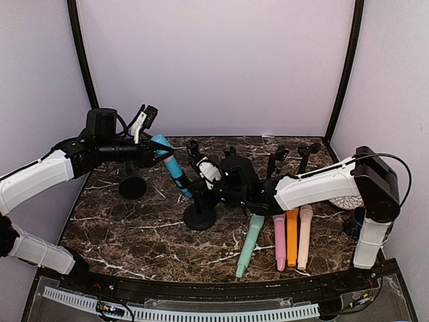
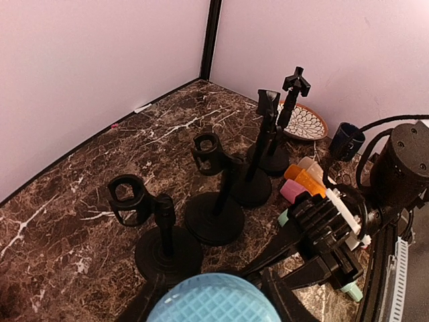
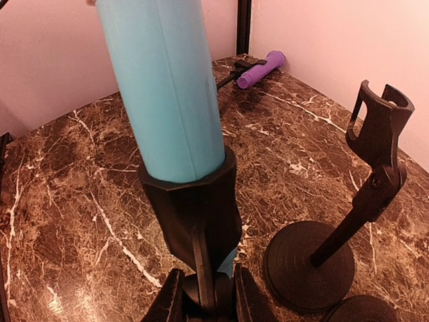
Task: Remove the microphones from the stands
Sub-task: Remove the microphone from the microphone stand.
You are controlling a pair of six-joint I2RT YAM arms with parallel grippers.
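Observation:
A light blue microphone (image 1: 173, 169) slants up to the left out of the clip of a black stand (image 1: 200, 216) at the table's middle. My left gripper (image 1: 157, 151) is shut on its upper, mesh-head end; the left wrist view shows the blue mesh head (image 2: 213, 299) filling the gap between the dark fingers (image 2: 289, 303). My right gripper (image 1: 207, 177) is shut on the stand just under the clip. In the right wrist view the blue handle (image 3: 167, 87) sits in the black clip (image 3: 194, 201), with my right gripper (image 3: 208, 303) clamped on the joint below it.
Mint (image 1: 249, 245), pink (image 1: 279, 241), orange (image 1: 292, 236) and cream (image 1: 305, 235) microphones lie at the front right. Several empty stands (image 2: 214, 201) stand behind, and one holding a microphone at the left. A patterned plate (image 2: 307, 122) and dark cup (image 2: 346, 139) sit far right. A purple microphone (image 3: 261, 68) sits in the clip of the left stand.

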